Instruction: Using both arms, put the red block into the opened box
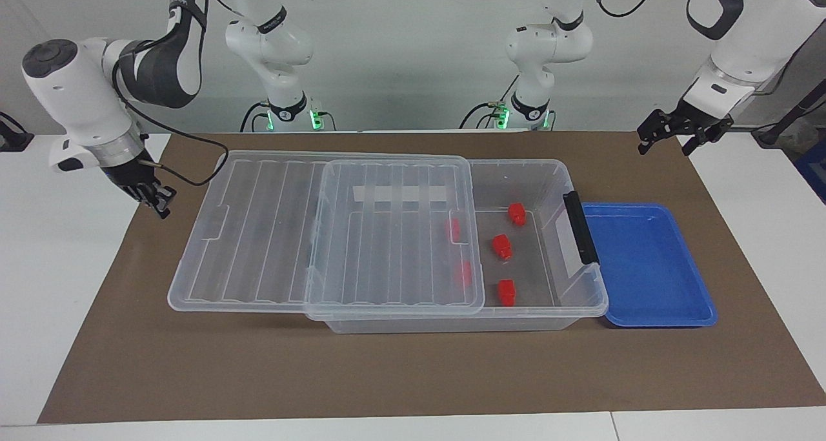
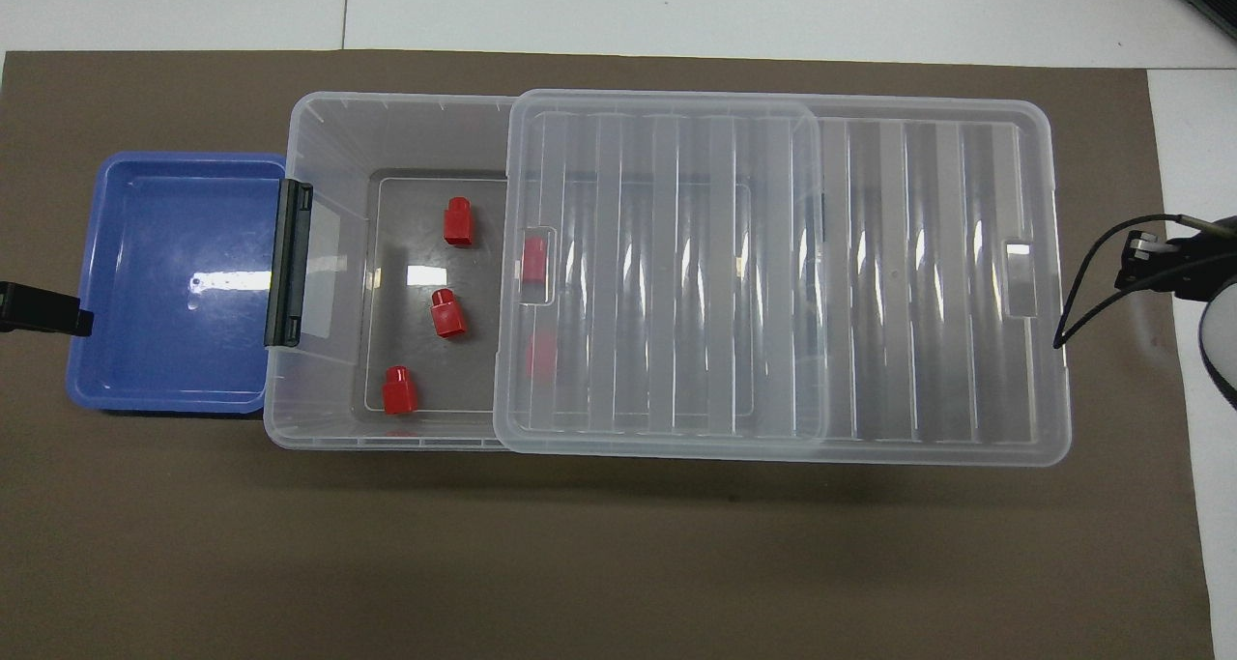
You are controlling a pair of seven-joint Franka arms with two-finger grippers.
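Five red blocks (image 1: 502, 246) boxed, only left jaws apart.

A white table (image 1: 71, 260) carries a brown mat (image 1: 387, 370) that covers most of its top. On the mat stands a clear plastic box (image 1: 584, 299), long side across the table. Its ribbed lid (image 1: 258, 234) is slid toward the right arm's end, leaving the left arm's end of the box open. A blue tray (image 1: 652, 266) lies on the mat, touching the box's clip end, toward the left arm's end.
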